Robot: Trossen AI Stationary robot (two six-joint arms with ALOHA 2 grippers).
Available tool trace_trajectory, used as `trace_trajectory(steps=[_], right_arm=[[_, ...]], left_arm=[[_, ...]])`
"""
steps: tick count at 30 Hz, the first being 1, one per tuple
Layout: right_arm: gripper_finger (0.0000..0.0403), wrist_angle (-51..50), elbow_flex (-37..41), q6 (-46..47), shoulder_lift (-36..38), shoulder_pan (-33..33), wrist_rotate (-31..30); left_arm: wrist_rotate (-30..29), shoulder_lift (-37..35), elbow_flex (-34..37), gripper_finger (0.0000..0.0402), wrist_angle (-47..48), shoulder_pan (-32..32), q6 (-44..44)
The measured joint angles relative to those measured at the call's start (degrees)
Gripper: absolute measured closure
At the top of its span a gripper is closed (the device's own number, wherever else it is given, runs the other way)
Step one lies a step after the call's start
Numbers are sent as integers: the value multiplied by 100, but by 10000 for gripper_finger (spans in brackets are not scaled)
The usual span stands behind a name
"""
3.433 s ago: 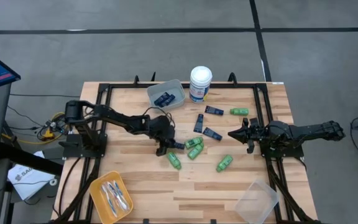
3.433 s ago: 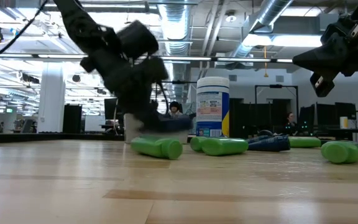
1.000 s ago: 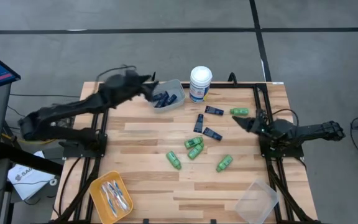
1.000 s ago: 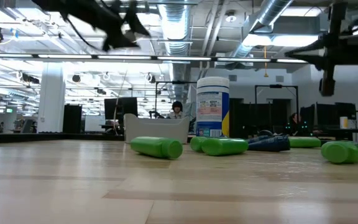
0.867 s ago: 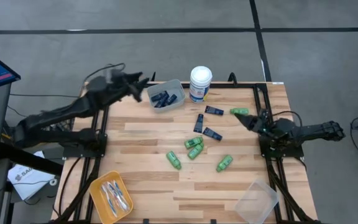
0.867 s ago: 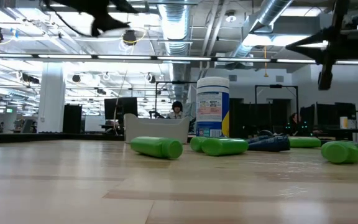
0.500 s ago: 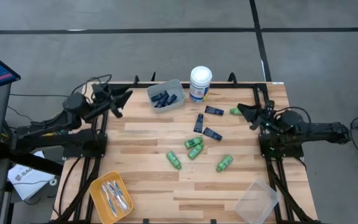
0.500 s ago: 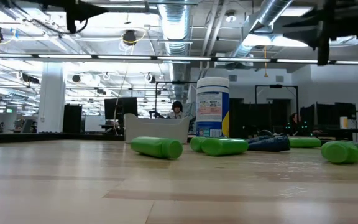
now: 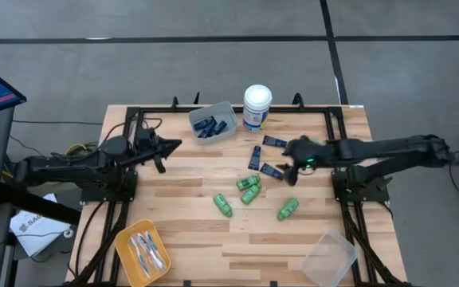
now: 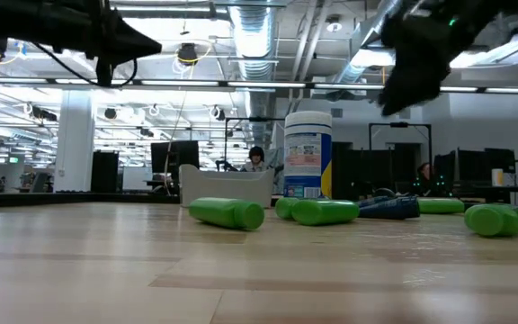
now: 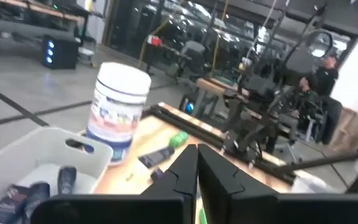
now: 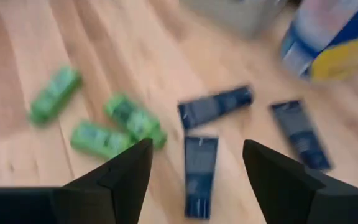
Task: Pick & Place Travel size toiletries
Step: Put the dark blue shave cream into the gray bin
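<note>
Operator: Which arm is nearer to the loose toiletries on the table (image 9: 182, 231)?

Observer: The right one, clearly. The right gripper (image 9: 288, 156) hangs over the middle of the table with its fingers (image 12: 128, 169) spread apart and nothing between them. The left gripper (image 9: 168, 144) is near the left edge, fingers pressed together and empty, well apart from every loose item.

Operator: And what lies under the right gripper?

Observer: Three navy tubes lie flat there. The nearest tube (image 9: 272, 171) is just beside the gripper, toward the front of the table. The second tube (image 9: 255, 157) and the third tube (image 9: 276, 142) lie a little farther, toward the white canister (image 9: 256, 107).

Operator: How does the nearest one lie against the fingers?

Observer: In the right wrist view the nearest tube shows in the gap between the two fingers, and its long axis runs along the reach of the gripper. So I judge the jaws would close across its narrow width, which is good for a flat tube. The gripper is above it, not touching.

Operator: Where should it go?

Observer: Probably into the grey bin (image 9: 228, 112) beside the canister, which already holds navy tubes. The green bottles (image 9: 249, 188) lie near, further to the front, and the toothbrushes (image 9: 147, 251) are in the orange bin (image 9: 126, 235).
</note>
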State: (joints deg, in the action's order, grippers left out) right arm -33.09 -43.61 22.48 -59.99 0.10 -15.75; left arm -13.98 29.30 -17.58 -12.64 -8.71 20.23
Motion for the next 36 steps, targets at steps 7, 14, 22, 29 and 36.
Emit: trace_trajectory(steps=[7, 14, 22, 29, 36], right_arm=[[159, -335, -311, 0, -1702, 109, 562], [159, -525, -317, -37, -2451, 2, 562], [159, -557, -317, -519, -2945, -244, 884], [166, -550, -338, -687, -3357, -418, 1133], [268, -473, -324, -758, -3333, -510, 1340]], left_arm=[[-129, -9, 397, 401, -250, 243, 22], [-253, -95, 876, 401, -590, 434, 234], [-149, -532, 1435, 401, -819, 555, 517], [79, -959, 1722, 401, -737, 555, 887], [79, -979, 1722, 401, -734, 555, 877]])
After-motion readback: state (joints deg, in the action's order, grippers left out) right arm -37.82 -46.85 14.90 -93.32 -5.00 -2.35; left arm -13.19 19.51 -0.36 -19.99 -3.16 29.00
